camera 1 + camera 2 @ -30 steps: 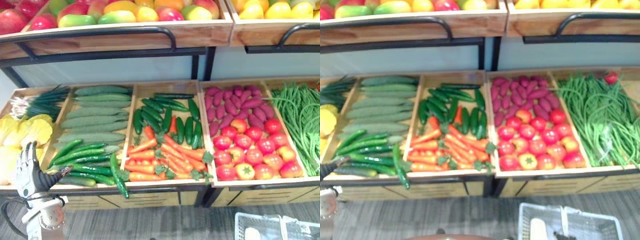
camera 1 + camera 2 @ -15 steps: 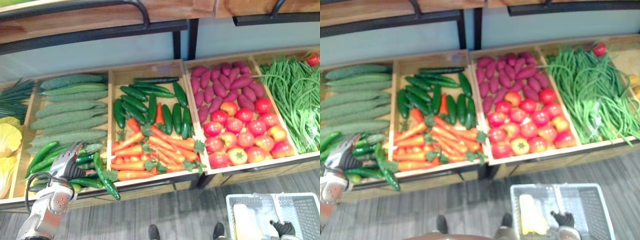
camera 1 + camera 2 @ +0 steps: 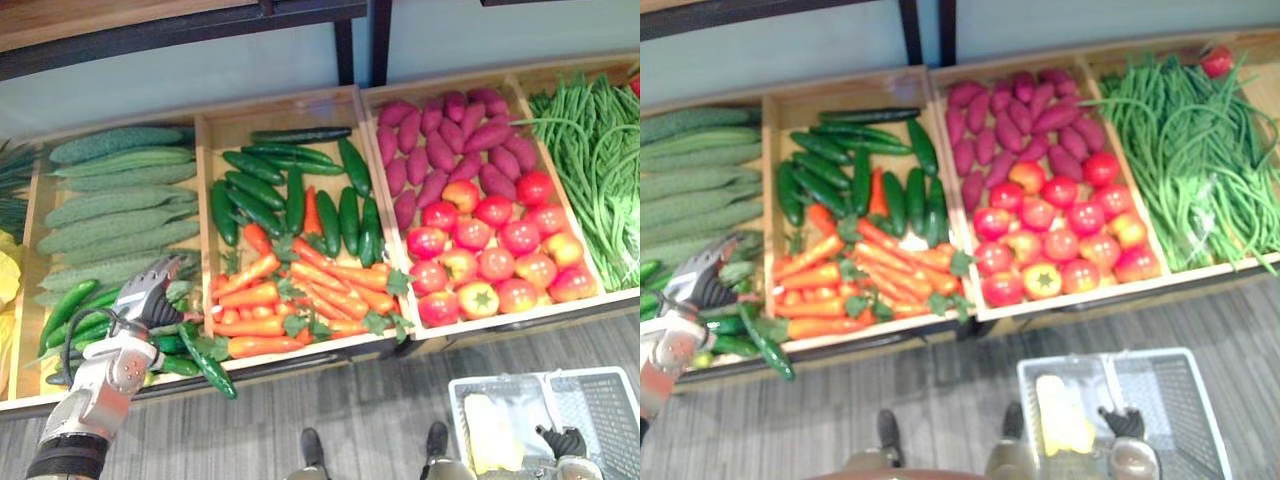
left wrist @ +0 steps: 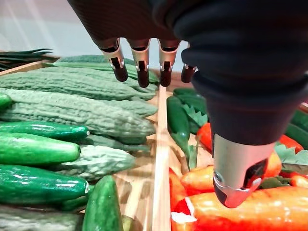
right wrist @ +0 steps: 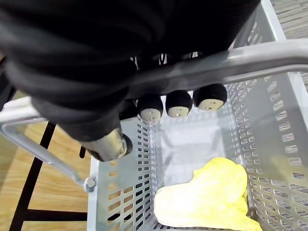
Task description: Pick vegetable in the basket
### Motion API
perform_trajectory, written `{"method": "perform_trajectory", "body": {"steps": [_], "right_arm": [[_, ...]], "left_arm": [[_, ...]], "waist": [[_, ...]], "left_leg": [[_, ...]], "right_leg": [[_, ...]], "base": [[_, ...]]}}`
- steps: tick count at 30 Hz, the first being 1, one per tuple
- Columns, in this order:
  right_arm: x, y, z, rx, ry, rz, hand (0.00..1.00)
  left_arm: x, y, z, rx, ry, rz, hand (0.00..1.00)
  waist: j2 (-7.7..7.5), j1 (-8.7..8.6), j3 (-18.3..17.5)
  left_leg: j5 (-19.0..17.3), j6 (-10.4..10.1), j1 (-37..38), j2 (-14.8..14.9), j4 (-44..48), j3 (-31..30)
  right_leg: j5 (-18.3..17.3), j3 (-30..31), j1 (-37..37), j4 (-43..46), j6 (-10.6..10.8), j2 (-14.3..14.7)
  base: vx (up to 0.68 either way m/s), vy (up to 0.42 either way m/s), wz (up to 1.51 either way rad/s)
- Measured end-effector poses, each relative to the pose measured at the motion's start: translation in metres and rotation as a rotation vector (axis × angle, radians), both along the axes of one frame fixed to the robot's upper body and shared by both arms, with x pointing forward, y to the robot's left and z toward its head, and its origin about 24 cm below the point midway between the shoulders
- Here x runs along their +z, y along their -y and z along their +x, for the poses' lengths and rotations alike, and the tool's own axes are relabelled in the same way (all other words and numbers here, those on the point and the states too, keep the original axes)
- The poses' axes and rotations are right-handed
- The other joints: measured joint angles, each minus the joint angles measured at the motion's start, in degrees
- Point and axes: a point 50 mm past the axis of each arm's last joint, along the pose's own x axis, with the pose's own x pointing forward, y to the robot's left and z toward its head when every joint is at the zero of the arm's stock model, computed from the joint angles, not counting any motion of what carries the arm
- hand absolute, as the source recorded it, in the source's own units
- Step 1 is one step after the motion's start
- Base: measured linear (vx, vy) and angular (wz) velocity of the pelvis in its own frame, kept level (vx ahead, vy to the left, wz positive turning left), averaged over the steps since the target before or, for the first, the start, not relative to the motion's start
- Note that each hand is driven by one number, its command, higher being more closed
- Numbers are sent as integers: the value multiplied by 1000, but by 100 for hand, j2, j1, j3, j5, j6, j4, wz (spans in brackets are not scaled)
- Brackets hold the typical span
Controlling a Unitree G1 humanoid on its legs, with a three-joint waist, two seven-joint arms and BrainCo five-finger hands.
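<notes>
My left hand [image 3: 148,300] hovers open, fingers [image 4: 141,67] straight, over the smooth green cucumbers [image 3: 85,318], close to the wooden divider [image 4: 160,159] beside the carrots [image 3: 300,290]. It holds nothing. Low on the right, my right hand [image 5: 179,103] is curled round the grey handle [image 5: 231,62] of the grey plastic basket [image 3: 1185,375], seen also in the left eye view [image 3: 565,443]. A pale yellow leafy vegetable [image 5: 207,197] lies inside the basket.
Wooden trays on the stand hold bumpy bitter gourds [image 3: 120,205], dark cucumbers [image 3: 290,185], purple sweet potatoes [image 3: 440,140], tomatoes [image 3: 490,250] and green beans [image 3: 595,160]. A dark shelf frame [image 3: 355,40] runs above. Grey floor [image 3: 350,420] lies before the stand.
The camera has tilted down, bringing more of the basket into view. My left hand has moved right, from beside the yellow leafy vegetables to over the green cucumbers by the carrot tray.
</notes>
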Motion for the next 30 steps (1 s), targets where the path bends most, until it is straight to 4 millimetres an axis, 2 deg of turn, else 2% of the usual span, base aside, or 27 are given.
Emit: {"method": "perform_trajectory", "body": {"steps": [8,20,30], "right_arm": [[3,2,6,5,16,-10,100],[11,2,23,17,63,-19,100],[15,0,34,22,94,-20,100]], "left_arm": [[8,3,6,-10,33,4,0],[27,9,23,15,102,30,0],[29,21,35,49,157,-9,0]], "waist": [[26,1,126],[-41,-27,304],[-90,-99,484]], "left_leg": [[-4,6,-7,-10,0,-6],[-25,14,-222,-8,156,-11],[-26,15,-332,-27,155,15]], "right_leg": [[-1,14,-24,22,0,-12],[28,128,-267,92,-14,-31],[178,179,-360,-39,-27,-29]], "base": [[0,0,0],[1,-9,-3],[-10,-1,-2]]}}
